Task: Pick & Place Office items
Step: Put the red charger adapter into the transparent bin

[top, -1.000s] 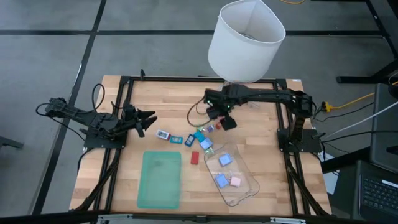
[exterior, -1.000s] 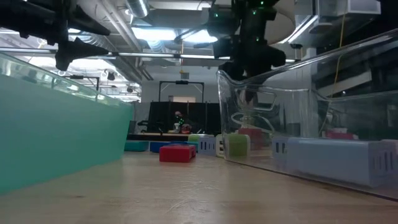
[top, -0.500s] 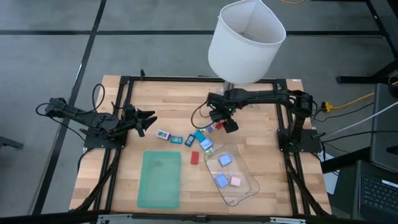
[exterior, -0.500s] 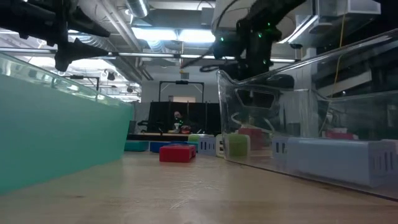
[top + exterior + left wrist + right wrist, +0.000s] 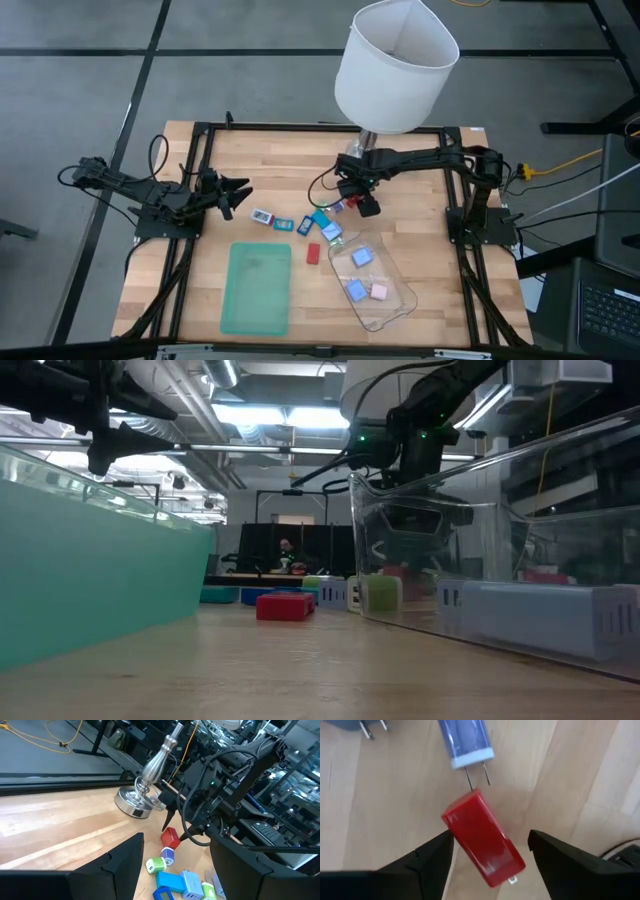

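Two grippers noted. My right gripper (image 5: pixel 487 851) hung low over the far-middle of the table (image 5: pixel 270 160), fingers spread wide with a red charger block (image 5: pixel 482 837) lying between them, not touched on either side that I could see. A blue-and-white plug (image 5: pixel 466 740) lay just beyond the red block, its prongs pointing at the block's end. Bare wood showed along both flanks of the red block.

My left gripper (image 5: pixel 240 192) waited at the left edge of the table, raised, fingers partly apart and holding nothing.

Loose office items (image 5: pixel 300 222) ran in a short row across mid-table, between the left gripper and the clear tub (image 5: pixel 400 300). A second red piece (image 5: pixel 313 253) lay between the green tray (image 5: pixel 256 290) and the tub. Inside the tub I counted two blue pieces (image 5: pixel 358 273) and a pink one (image 5: pixel 379 291). Open board remained at the far-left corner and in the near strip left of the tray. A white lampshade (image 5: pixel 395 65) overhung the far edge.
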Motion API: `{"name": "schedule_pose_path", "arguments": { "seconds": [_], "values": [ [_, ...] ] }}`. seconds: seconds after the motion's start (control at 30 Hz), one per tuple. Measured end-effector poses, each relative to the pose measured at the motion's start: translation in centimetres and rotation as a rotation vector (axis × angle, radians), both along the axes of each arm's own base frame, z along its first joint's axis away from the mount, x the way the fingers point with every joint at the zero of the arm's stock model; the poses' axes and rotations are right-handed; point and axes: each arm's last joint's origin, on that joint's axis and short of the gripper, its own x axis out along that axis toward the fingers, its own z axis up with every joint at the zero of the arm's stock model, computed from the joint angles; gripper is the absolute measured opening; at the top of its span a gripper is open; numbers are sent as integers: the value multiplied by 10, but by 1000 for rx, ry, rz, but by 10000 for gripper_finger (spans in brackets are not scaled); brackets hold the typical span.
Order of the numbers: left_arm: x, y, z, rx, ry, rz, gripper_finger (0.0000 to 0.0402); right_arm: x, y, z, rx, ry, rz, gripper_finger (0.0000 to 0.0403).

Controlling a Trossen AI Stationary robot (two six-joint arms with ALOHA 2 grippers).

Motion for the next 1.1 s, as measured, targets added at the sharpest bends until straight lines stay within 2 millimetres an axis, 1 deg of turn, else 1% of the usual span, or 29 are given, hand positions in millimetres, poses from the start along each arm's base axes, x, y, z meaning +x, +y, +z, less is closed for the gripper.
{"name": "schedule_pose_path", "arguments": {
  "seconds": [0.1, 0.27, 0.5, 0.67, 0.8, 0.93, 1.03, 1.1],
  "values": [
    [0, 0, -1, 2, 8, 0, 223, 0, 0, -2, 18, -11, -21, 248],
    [0, 0, -2, 5, 19, 0, 223, -2, 2, -4, 41, -6, -53, 205],
    [0, 0, -3, 8, 27, 0, 223, 1, 4, -7, 108, -9, -118, 123],
    [0, 0, -3, 15, 31, -1, 223, 4, 6, -15, 185, 8, -212, 120],
    [0, 0, -3, 23, 36, -2, 223, 7, 7, -14, 237, -2, -311, 120],
    [0, 0, -2, 38, 43, -4, 223, 21, 10, -1, 306, -39, -363, 120],
    [0, 0, -2, 39, 43, -6, 223, 37, 15, 21, 346, -132, -367, 120],
    [0, 0, -2, 39, 43, -11, 223, 44, 20, 31, 382, -168, -382, 120]
  ]
}}
